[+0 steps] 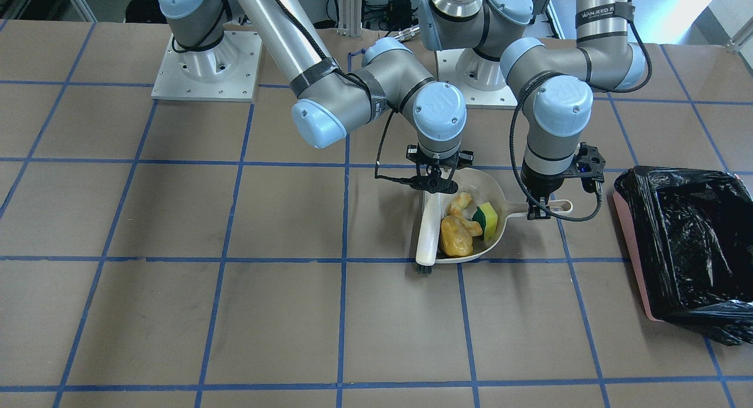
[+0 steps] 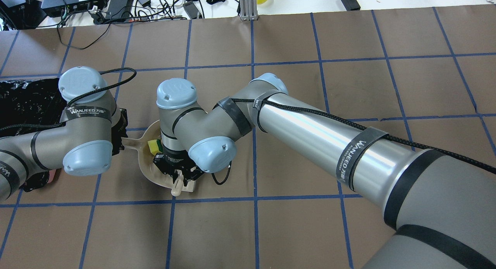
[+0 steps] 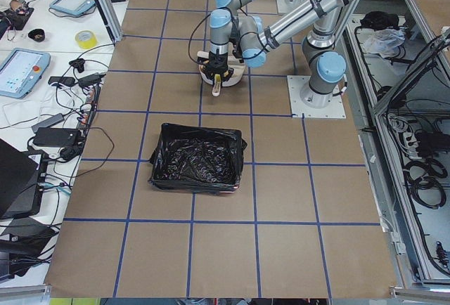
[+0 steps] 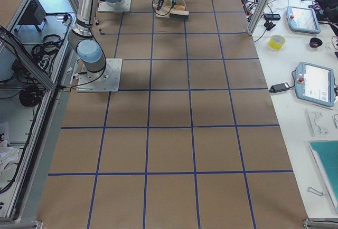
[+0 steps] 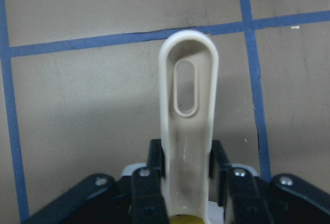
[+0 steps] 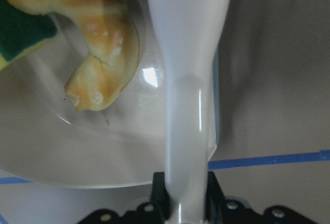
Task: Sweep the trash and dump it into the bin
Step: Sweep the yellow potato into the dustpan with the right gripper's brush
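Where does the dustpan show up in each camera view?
Front-facing: dustpan just right of centre.
Overhead: dustpan left of centre, mostly under the arms.
Exterior left: dustpan upper middle, small.
Exterior right: dustpan at the top edge, tiny.
Left wrist: only its handle, centre.
Right wrist: its floor, lower left.
Shared landmark: the brush lying across the pan's open edge.

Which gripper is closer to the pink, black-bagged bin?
Left. The left gripper, clamping the beige dustpan's handle, sits toward the pink bin; the right gripper, holding the beige brush, is at the dustpan's opposite edge.
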Controlling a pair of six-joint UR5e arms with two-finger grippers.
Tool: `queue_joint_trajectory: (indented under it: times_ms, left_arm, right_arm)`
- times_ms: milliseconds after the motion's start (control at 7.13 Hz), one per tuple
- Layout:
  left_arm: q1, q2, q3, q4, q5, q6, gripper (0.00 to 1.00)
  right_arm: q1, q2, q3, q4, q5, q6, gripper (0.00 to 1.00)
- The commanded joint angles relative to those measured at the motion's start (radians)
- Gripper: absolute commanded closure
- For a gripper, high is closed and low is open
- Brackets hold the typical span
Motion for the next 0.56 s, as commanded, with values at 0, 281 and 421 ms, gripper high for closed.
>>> queue_joint_trajectory:
  times_ms: [0, 281, 421]
  left_arm:
    - [0.000, -0.002, 0.001, 0.000, 0.000, 0.000, 1.00]
    - [0.000, -0.005, 0.002, 0.003, -0.006, -0.012, 1.00]
    - [-0.002, -0.005, 0.031, -0.008, -0.015, -0.009, 1.00]
  right_arm:
    - [-0.004, -0.022, -0.008, 0.093, -0.165, -0.065, 1.00]
    - [-0.027, -0.070, -0.006, 0.210, -0.309, -0.174, 1.00]
    - [-0.049, -0.096, -0.003, 0.259, -0.355, -0.241, 1.00]
